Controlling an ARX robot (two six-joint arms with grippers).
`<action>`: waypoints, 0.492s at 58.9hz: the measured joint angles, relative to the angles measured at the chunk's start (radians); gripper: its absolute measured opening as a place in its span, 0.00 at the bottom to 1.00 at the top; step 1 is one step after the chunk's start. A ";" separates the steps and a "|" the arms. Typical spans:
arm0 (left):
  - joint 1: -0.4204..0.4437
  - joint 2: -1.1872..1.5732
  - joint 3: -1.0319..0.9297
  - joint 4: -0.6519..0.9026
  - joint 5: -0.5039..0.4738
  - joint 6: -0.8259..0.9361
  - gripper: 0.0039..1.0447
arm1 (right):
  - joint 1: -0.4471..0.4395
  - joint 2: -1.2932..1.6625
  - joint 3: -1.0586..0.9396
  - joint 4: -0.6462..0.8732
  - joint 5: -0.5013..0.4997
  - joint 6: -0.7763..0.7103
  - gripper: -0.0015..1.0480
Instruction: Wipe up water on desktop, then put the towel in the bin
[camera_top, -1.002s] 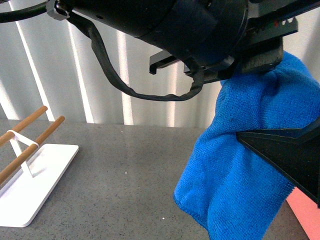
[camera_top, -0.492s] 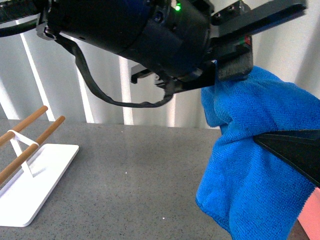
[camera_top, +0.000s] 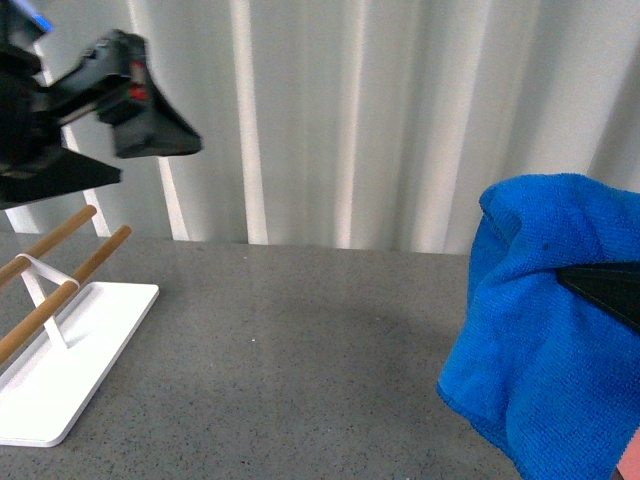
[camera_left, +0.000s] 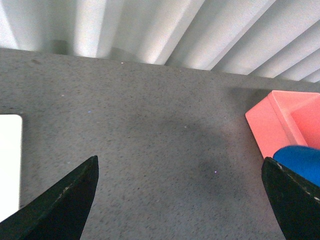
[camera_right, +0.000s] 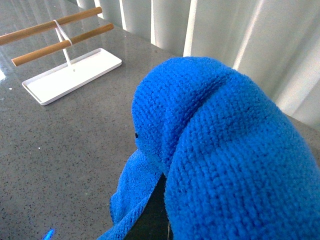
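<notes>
Bin (camera_left: 280, 125): on the desk (camera_top: 300, 340), just under the right claw (camera_top: 600, 288); we see little inside.
Towel (camera_top: 530, 340): bunched in the right claw's grip, hanging off the desk.
Left claw (camera_left: 180, 162): wide, empty.
White rack (camera_top: 60, 370): under it.

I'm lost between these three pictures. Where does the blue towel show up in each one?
Front view: the towel hangs at the right, above the desktop.
Left wrist view: just a small blue bit of towel, next to the pink bin.
Right wrist view: the towel fills most of the picture.
Shared landmark: the white rack base, in all three.
</notes>
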 joint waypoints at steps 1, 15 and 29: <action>0.017 -0.018 -0.019 -0.003 0.013 0.014 0.94 | 0.000 0.001 0.000 0.000 0.001 0.000 0.05; 0.223 -0.227 -0.224 -0.071 0.177 0.136 0.94 | -0.018 0.016 0.000 0.015 -0.001 -0.006 0.05; 0.294 -0.343 -0.525 0.451 -0.133 0.183 0.71 | -0.018 0.034 0.000 0.018 0.003 -0.007 0.05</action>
